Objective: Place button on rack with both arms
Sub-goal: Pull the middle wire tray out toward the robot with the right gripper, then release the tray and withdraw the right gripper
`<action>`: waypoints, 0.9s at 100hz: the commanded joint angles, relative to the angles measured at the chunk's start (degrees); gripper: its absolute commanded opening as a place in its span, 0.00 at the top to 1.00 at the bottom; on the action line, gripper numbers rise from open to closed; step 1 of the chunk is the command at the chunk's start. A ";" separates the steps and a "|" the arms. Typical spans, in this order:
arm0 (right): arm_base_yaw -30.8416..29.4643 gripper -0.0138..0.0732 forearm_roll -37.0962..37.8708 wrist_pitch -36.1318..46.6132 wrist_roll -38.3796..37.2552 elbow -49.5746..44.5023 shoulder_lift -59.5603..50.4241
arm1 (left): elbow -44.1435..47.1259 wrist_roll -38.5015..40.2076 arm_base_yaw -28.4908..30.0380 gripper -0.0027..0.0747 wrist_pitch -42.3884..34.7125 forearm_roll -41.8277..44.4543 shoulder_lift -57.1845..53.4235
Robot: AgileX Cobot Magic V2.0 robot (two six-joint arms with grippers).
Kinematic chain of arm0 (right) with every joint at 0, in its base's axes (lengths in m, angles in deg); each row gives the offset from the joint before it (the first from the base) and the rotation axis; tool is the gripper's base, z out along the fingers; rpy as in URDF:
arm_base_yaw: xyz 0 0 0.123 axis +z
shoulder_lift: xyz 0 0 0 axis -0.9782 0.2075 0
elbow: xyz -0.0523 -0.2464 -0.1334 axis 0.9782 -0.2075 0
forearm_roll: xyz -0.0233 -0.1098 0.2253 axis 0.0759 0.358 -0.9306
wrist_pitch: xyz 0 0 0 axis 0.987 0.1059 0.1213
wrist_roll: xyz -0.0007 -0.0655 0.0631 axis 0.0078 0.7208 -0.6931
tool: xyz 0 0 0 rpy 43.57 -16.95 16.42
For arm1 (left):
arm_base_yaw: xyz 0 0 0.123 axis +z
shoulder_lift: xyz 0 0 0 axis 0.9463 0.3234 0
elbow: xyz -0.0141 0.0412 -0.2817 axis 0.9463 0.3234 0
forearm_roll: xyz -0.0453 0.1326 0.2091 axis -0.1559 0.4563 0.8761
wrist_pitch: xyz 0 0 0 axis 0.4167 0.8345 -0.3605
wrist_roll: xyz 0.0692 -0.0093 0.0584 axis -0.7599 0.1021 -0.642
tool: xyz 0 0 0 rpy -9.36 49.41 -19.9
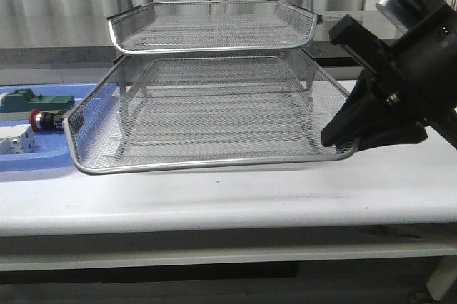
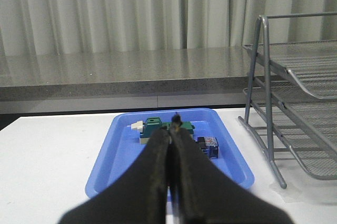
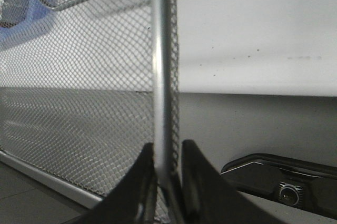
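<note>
The button [image 1: 44, 119] lies in the blue tray [image 1: 43, 161] left of the rack [image 1: 214, 104]; small, rigid and light, with a likely slick red head, it is best pinched across its black middle. The left gripper [image 2: 172, 129] hovers pressed together; the right gripper [image 3: 167, 167] is opening around the rack's rim.

Shiny wire-mesh rack [image 1: 214, 115] (silver metal)

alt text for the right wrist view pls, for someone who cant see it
The right gripper is opening around the silver rim of the rack, the rim running between its two dark fingers. Wire mesh of the rack fills one side of the picture, the white table the other, and a bit of blue tray shows through the mesh.
</note>
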 commanded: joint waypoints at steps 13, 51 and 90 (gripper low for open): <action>-0.10 0.46 0.97 0.26 0.86 0.65 -2.26 | 3.04 0.66 0.08 0.99 -4.12 -0.17 -1.84; -0.17 0.36 3.27 -0.56 1.49 0.65 -8.59 | 3.04 0.66 0.08 0.99 -4.12 -0.17 -1.84; -0.17 0.36 23.83 -0.78 -9.95 0.65 -22.30 | 3.04 0.66 0.08 0.99 -4.12 -0.17 -1.84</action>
